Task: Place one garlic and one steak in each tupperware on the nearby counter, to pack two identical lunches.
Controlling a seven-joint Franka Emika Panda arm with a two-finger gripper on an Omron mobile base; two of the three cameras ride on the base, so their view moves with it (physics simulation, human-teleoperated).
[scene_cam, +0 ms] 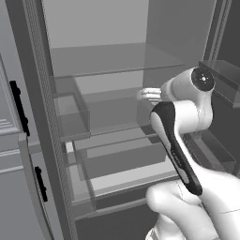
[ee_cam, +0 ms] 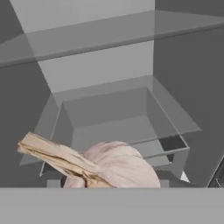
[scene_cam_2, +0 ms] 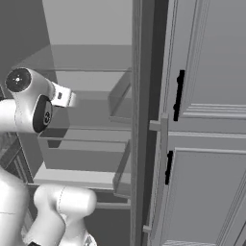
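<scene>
A pale, pink-tinged garlic [ee_cam: 116, 168] with a dry tan stalk pointing left sits right at the bottom of the hand view, where it covers the fingertips. My gripper [scene_cam: 142, 95] is shut on the garlic and reaches into an open grey fridge at middle-shelf height. From the right base view the white hand [scene_cam_2: 66, 97] points into the same compartment. The steak, the tupperware and the counter are out of view.
Glass shelves [scene_cam: 117, 58] span the fridge above and below the hand. A clear bin [ee_cam: 127, 122] stands just ahead of the garlic. Door bins [scene_cam: 70, 115] hang at the right. Grey cabinet doors with black handles [scene_cam_2: 179, 96] flank the fridge.
</scene>
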